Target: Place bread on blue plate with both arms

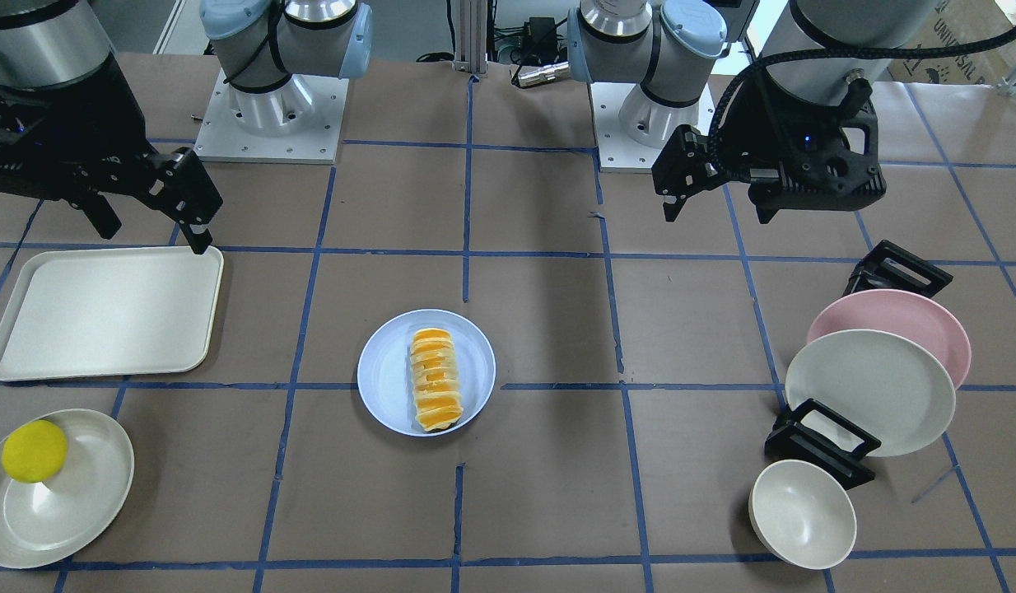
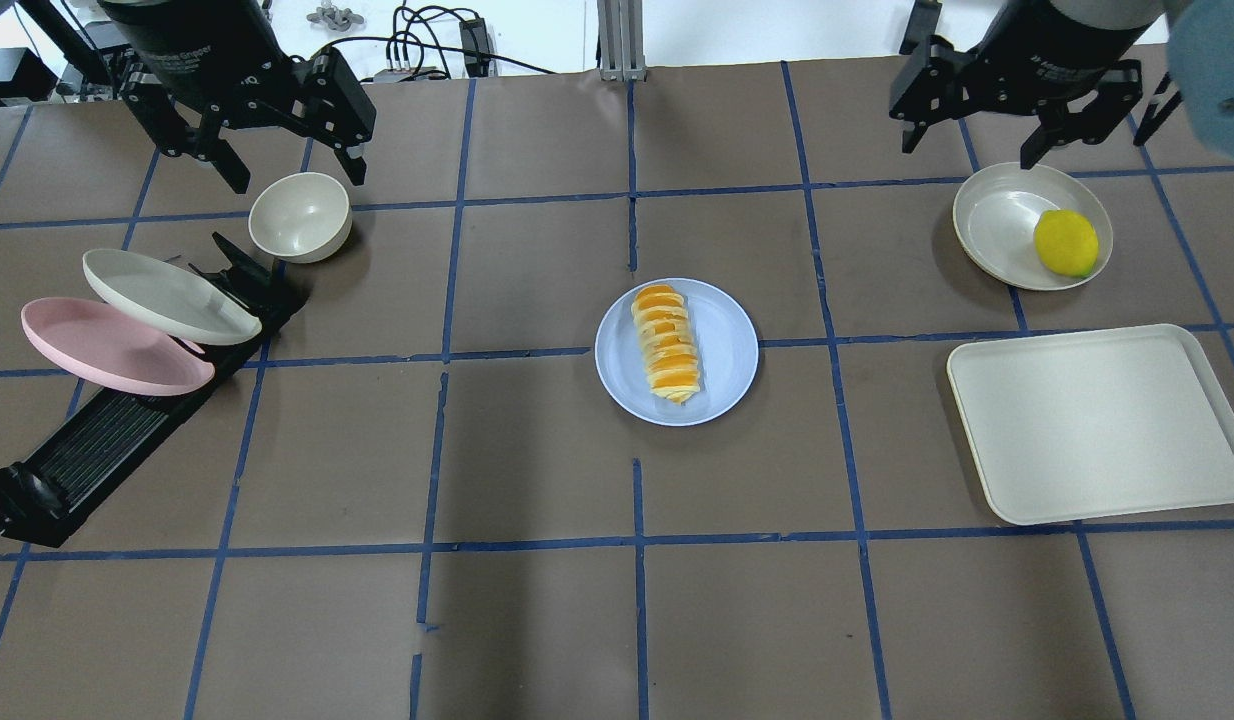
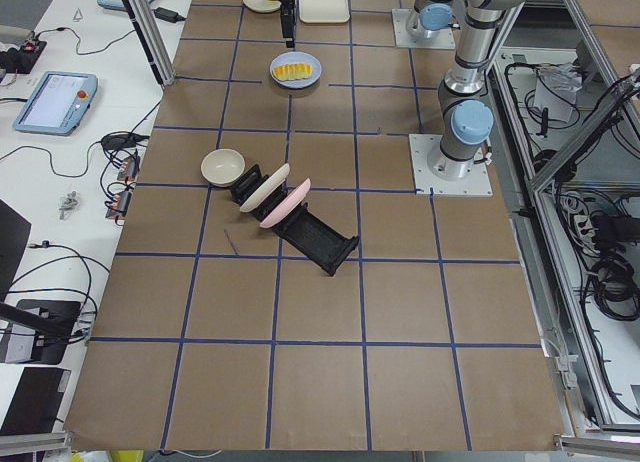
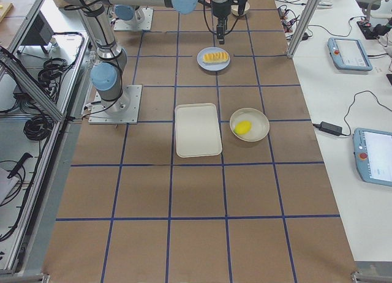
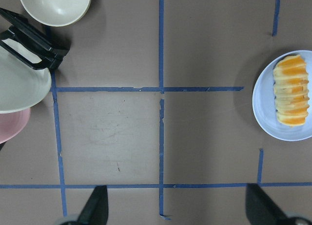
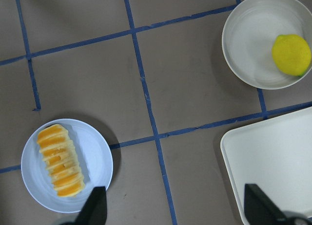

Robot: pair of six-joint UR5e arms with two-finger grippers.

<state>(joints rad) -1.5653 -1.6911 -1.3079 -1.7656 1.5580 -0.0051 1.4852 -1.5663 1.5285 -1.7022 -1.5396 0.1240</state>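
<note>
We see bright, even light from above — soft shadows edge the blue plate point(image 6: 97, 157), broad dim bands cross the table point(image 2: 537, 620); every view is sharp.

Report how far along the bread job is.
Done: the bread lies on the blue plate, across its middle. In hand: nothing; the left gripper and the right gripper are both open and empty, up off the table and away from the plate. Left: nothing that shows; the placing looks complete.
</note>
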